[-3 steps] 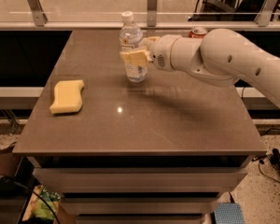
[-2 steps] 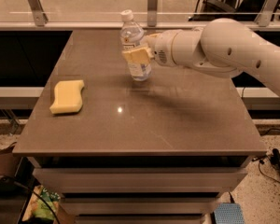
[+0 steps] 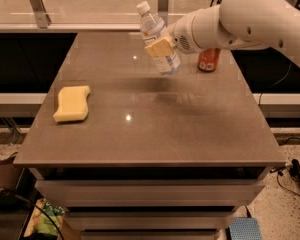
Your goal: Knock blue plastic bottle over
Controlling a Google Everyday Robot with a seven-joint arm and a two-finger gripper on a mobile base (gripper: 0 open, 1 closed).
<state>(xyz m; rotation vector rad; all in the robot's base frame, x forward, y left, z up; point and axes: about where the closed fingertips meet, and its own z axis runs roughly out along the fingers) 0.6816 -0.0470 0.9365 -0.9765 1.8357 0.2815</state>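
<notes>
On the left of the tabletop (image 3: pixel 155 134), a smooth grey-brown slab with a dull sheen and small glints of light, lies a yellow sponge (image 3: pixel 72 103), flat, soft-edged and slightly waisted, well apart from everything else. Toward the back at the middle is the blue plastic bottle (image 3: pixel 169 64), clear and faintly bluish with ribbed walls, a white cap (image 3: pixel 142 6) and a white label with dark print. It leans sharply, cap up and to the left, base down and to the right. The base seems to sit just above the surface, over a soft shadow, though I cannot tell for sure that it is clear of it. The hand (image 3: pixel 162 47) is closed around the middle of the bottle. One tan, blocky finger pad (image 3: pixel 159 47) presses on the label side facing the camera, while the other is hidden behind the bottle. Just right of it, the hand joins a rounded, glossy white arm (image 3: pixel 250 14) that reaches in from the upper right and covers much of the back right corner. Below that arm an orange-red soda can (image 3: pixel 208 60) stands upright near the right edge, its top hidden by the arm, beside the bottle but not touching it. Behind the tabletop run metal posts (image 3: pixel 37 4) with glass panels between them, and below its front edge are pale drawer fronts (image 3: pixel 150 189).
</notes>
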